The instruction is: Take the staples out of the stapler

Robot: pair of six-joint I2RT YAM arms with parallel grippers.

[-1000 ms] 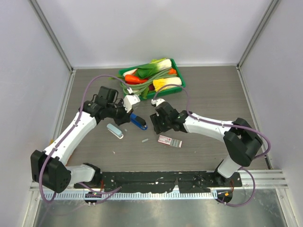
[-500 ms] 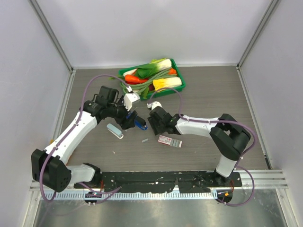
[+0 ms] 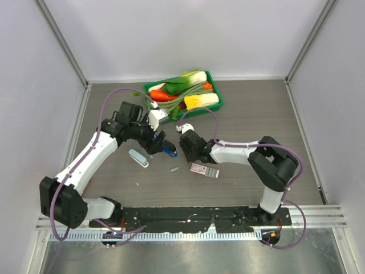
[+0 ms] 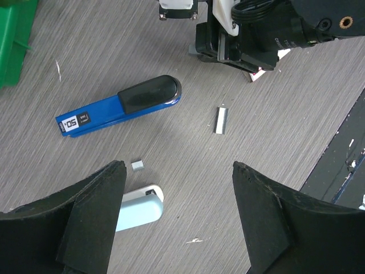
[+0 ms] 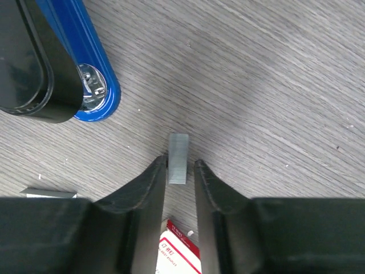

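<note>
The dark blue stapler [image 4: 120,107] lies flat on the table, its black-capped end [image 5: 85,54] just beside my right gripper. My left gripper [image 4: 178,168] hangs open above the table, near the stapler [image 3: 168,149], with nothing between its fingers. Low over the table, my right gripper [image 5: 180,162] has its jaws drawn in on a short silvery strip of staples [image 5: 178,158], the fingertips at its two sides. A second staple strip [image 4: 220,120] lies loose on the table [image 3: 175,169]. A tiny staple fragment [image 4: 137,165] rests near the left finger.
A pale blue-and-white oblong object [image 3: 138,158] lies left of the stapler. A red-and-white carton [image 3: 204,170] sits just in front of the right fingers [image 5: 174,251]. A green basket [image 3: 214,85] of toy vegetables stands at the back. Grey walls enclose the table on three sides.
My left gripper opened. My right gripper reached left towards the stapler and drew its jaws in on a staple strip.
</note>
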